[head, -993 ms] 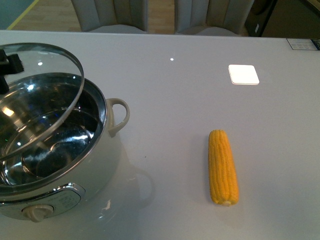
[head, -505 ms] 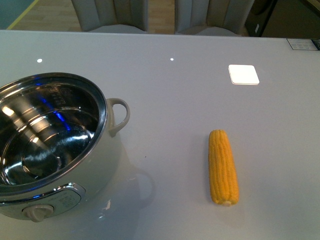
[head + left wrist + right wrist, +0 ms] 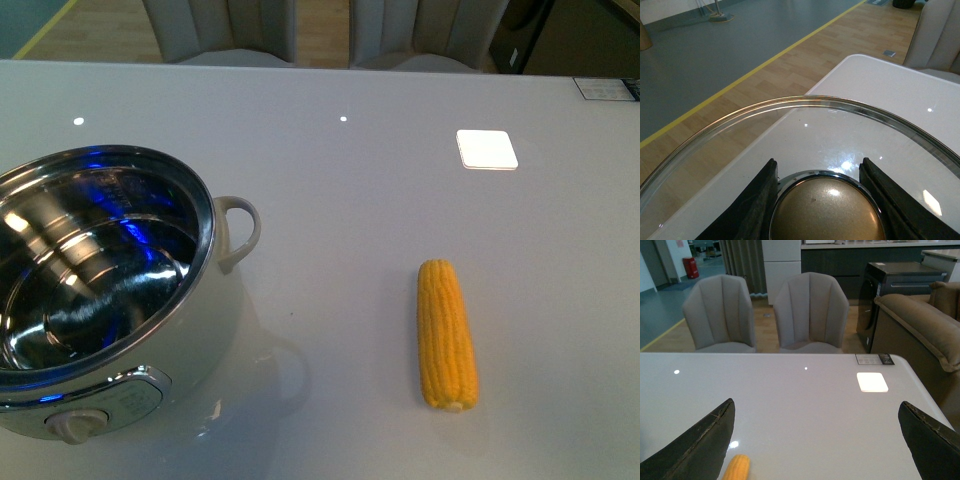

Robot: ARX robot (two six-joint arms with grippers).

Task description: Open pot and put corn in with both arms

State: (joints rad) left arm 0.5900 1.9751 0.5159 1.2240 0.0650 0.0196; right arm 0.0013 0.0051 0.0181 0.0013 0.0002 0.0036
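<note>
The pot [image 3: 100,290] stands open at the front left of the table, its steel inside empty, loop handle [image 3: 238,230] on its right, dial knob [image 3: 72,426] in front. The corn [image 3: 446,333] lies on the table to the right of it; its tip also shows in the right wrist view [image 3: 736,468]. My left gripper [image 3: 822,200] is shut on the knob [image 3: 825,212] of the glass lid [image 3: 790,107] and holds it over the table's left edge, out of the front view. My right gripper [image 3: 817,440] is open above the table, the corn's tip beside one finger.
A white square patch [image 3: 487,149] lies on the table at the back right. Two grey chairs [image 3: 765,312] stand behind the table. A dark sofa [image 3: 920,330] is to the right. The floor [image 3: 715,60] lies beyond the table's left edge.
The lid was tilted over the pot a second ago. It has been lifted off to the left and out of the front view. The corn has not moved.
</note>
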